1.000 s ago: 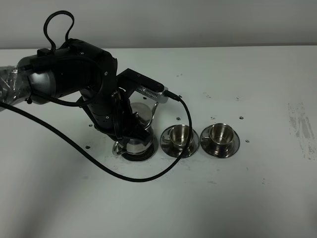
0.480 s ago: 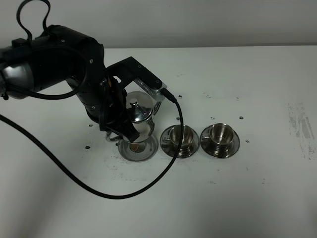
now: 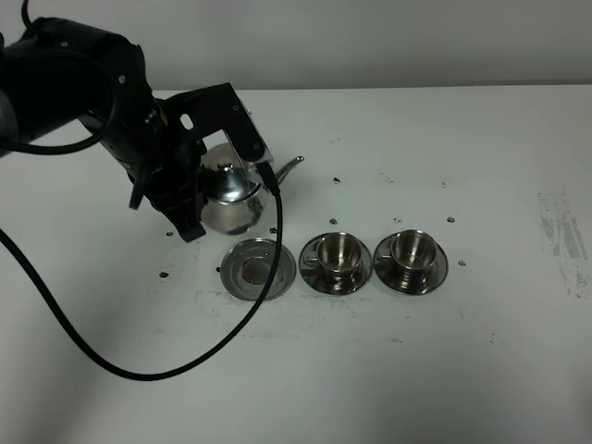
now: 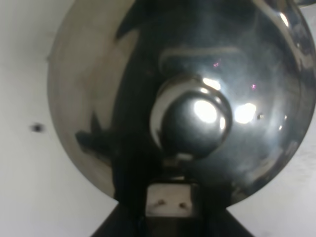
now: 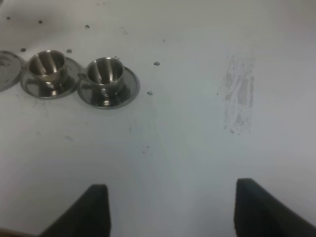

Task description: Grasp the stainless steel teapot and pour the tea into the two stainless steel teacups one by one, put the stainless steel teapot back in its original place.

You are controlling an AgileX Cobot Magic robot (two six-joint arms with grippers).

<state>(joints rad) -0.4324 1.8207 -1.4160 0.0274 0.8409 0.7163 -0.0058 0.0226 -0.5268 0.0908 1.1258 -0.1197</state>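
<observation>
My left tool (image 3: 190, 211) is clenched on the stainless steel teapot (image 3: 228, 190) — any swing could slop tea short of the teacup (image 3: 335, 252) nearest it.

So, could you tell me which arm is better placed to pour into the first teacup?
Left. The left gripper holds the teapot off its dish, spout toward the nearer teacup. The right gripper is open, empty, and well away from the teapot.
</observation>
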